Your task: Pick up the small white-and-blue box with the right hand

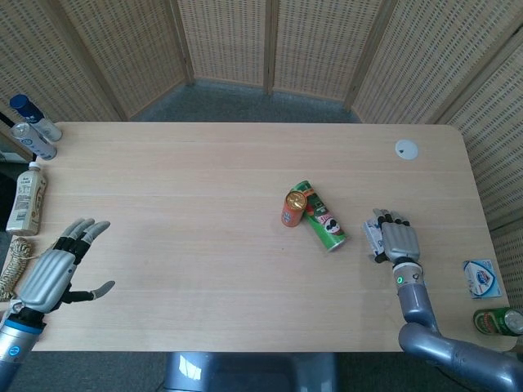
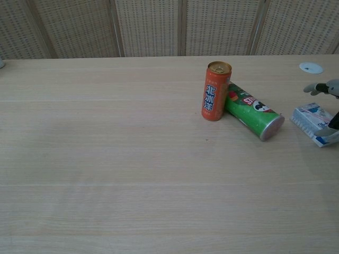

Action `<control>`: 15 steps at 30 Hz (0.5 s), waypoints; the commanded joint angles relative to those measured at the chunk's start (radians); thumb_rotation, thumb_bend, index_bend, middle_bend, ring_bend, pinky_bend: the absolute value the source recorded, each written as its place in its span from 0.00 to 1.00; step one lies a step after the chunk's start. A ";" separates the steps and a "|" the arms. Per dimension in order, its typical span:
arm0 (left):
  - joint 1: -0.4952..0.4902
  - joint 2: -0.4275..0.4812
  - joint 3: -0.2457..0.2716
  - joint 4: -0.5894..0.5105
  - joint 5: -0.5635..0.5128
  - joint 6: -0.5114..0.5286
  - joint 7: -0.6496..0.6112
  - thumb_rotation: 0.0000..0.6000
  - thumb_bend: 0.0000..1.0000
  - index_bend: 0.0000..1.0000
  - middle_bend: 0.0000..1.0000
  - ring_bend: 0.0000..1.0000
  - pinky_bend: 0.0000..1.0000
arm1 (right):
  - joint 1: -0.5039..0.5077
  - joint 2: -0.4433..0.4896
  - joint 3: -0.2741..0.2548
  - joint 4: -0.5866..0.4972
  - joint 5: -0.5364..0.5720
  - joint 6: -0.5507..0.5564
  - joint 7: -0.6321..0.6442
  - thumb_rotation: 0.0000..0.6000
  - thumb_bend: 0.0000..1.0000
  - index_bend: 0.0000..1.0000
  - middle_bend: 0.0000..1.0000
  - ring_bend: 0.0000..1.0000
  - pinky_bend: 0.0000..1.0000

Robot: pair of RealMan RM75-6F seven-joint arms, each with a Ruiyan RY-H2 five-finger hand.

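The small white-and-blue box (image 2: pixel 313 119) lies flat near the table's right side. In the head view only its left edge (image 1: pixel 372 237) shows from under my right hand (image 1: pixel 398 242). That hand hovers palm-down right over the box. In the chest view its fingers (image 2: pixel 324 87) reach past the box's far side, clear of it, and the thumb sits at the near right corner. I cannot see a closed grip. My left hand (image 1: pixel 55 271) hangs over the front left of the table, fingers spread, holding nothing.
An upright orange can (image 1: pixel 292 208) touches a lying green tube (image 1: pixel 324 225) just left of the box. A white disc (image 1: pixel 406 149) sits far right. A blue-white packet (image 1: pixel 480 279) and green can (image 1: pixel 500 321) lie at the right edge. Bottles (image 1: pixel 31 131) and rope (image 1: pixel 11 265) line the left edge.
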 commanded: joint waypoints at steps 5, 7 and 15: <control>0.005 0.006 0.003 -0.012 0.004 0.010 0.010 0.94 0.27 0.07 0.13 0.00 0.00 | 0.033 -0.031 0.004 0.096 0.041 -0.074 0.025 1.00 0.19 0.00 0.00 0.00 0.00; 0.008 0.007 0.005 -0.012 0.005 0.014 0.010 0.94 0.27 0.07 0.13 0.00 0.00 | 0.041 -0.035 0.001 0.123 0.055 -0.097 0.024 1.00 0.19 0.00 0.00 0.00 0.00; 0.019 0.017 0.009 -0.020 0.002 0.028 0.015 0.94 0.27 0.07 0.13 0.00 0.00 | 0.055 -0.042 -0.004 0.189 0.078 -0.153 0.053 1.00 0.19 0.00 0.00 0.00 0.00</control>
